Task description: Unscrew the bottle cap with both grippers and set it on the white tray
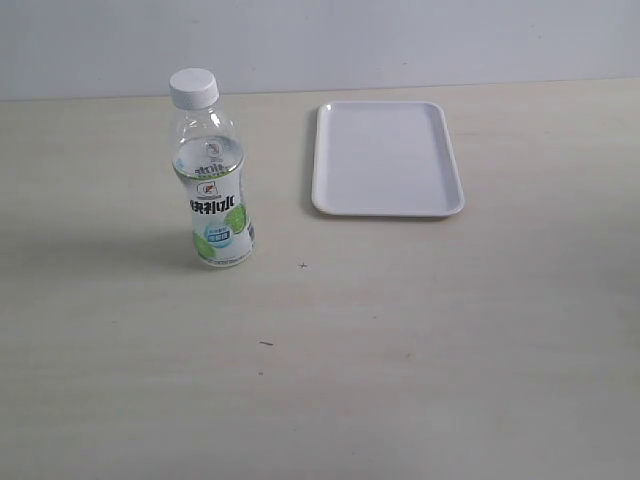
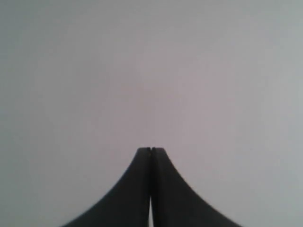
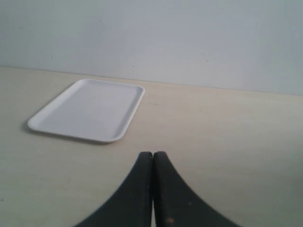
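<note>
The clear bottle (image 1: 214,190) stands upright on the left of the table, its white-and-green label facing the exterior camera. The white ridged bottle cap (image 1: 193,88) sits on its neck. To the right lies the white tray (image 1: 387,158), with nothing on it; the right wrist view shows the tray (image 3: 90,110) some way beyond the fingers. My left gripper (image 2: 151,149) is shut, empty, and faces only a blank grey wall. My right gripper (image 3: 152,153) is shut and empty above the table. Neither gripper shows in the exterior view.
The pale wooden table (image 1: 400,330) runs back to a grey wall (image 1: 400,40). Small dark specks (image 1: 266,343) mark the tabletop in front of the bottle.
</note>
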`<action>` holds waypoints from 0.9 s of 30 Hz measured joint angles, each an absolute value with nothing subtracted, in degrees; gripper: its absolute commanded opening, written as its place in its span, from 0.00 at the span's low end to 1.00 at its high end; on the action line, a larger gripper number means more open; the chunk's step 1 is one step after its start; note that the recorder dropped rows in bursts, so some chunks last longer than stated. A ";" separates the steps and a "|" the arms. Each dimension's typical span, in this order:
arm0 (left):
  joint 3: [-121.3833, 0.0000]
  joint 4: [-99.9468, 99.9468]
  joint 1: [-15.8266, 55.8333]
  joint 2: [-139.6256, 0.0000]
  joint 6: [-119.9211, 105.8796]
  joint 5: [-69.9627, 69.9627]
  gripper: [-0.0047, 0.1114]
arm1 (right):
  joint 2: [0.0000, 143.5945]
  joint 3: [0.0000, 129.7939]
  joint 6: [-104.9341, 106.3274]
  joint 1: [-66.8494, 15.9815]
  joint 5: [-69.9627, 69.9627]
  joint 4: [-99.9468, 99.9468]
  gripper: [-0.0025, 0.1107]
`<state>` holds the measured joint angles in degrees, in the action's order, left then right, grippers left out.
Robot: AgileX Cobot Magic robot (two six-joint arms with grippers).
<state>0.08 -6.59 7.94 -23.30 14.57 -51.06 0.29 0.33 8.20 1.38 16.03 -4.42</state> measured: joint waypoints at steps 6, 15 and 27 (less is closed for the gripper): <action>-5.11 3.41 7.94 -42.75 14.51 -52.56 0.04 | 0.29 0.33 8.20 1.38 16.03 -4.42 0.02; -16.13 25.66 7.94 -76.85 17.52 -58.13 0.04 | 0.29 0.33 8.20 1.38 16.03 -4.42 0.02; -25.94 32.33 7.94 -101.95 16.84 -58.33 0.04 | 0.29 0.33 8.20 1.38 16.03 -4.51 0.02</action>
